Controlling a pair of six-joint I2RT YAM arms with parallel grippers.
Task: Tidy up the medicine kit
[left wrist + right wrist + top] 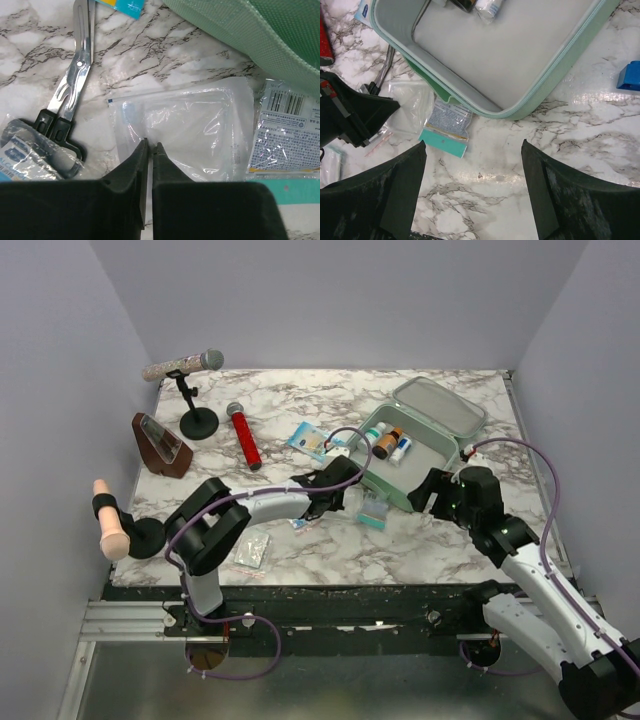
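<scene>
The mint-green medicine kit [455, 425] lies open at the back right, with small bottles [388, 442] in its tray. Its wall also shows in the right wrist view [540, 97] and the left wrist view [260, 35]. My left gripper [335, 485] is shut on the near edge of a clear plastic bag [185, 130] lying flat on the table beside the kit, with its fingertips together [151, 145]. My right gripper [473, 145] is open and empty above bare marble just in front of the kit, as the top view [437, 490] also shows.
Steel scissors [75, 75] with black handles lie left of the bag. A teal-edged packet [447, 127] lies by the kit's front corner. There is a wipe packet [30, 155], a blue-white packet [310, 440], a red microphone [245, 438], a stand microphone [182, 367], a brown stand [160, 445] and a blue item [630, 75].
</scene>
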